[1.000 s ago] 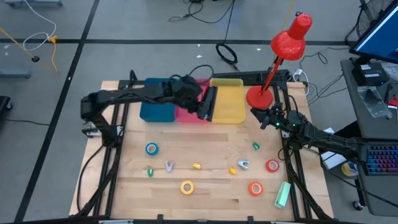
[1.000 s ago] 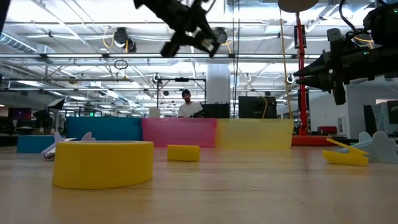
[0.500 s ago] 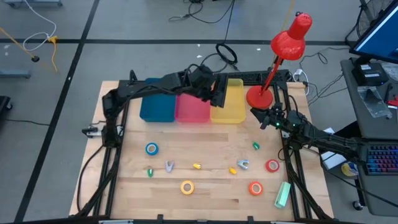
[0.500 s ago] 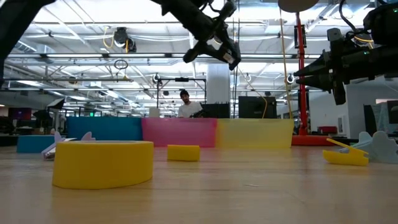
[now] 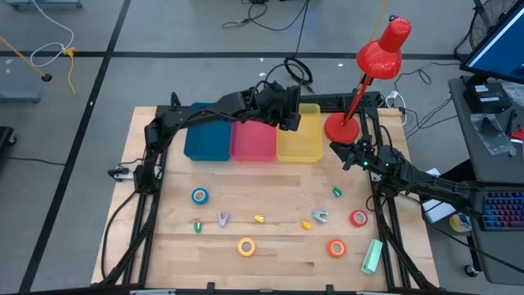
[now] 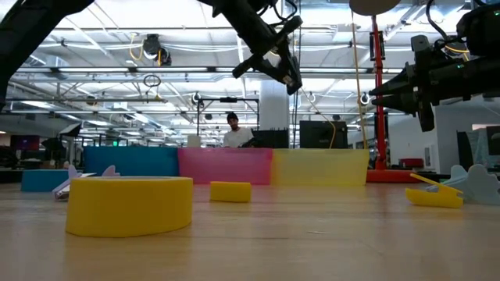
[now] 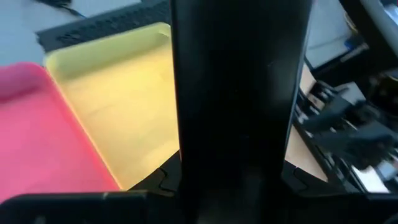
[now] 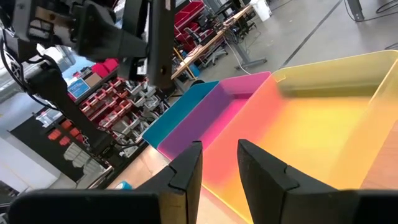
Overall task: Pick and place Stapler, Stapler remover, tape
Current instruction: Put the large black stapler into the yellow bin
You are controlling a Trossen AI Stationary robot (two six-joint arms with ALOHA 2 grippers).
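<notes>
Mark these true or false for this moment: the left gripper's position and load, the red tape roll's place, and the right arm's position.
1. The left gripper hangs above the yellow plastic bin. True.
2. The left gripper is empty. False: it is shut on a long black stapler.
3. The red tape roll lies in the pink plastic bin. False: it lies on the wooden table.
4. The right gripper waits beside the red lamp's base. True.
</notes>
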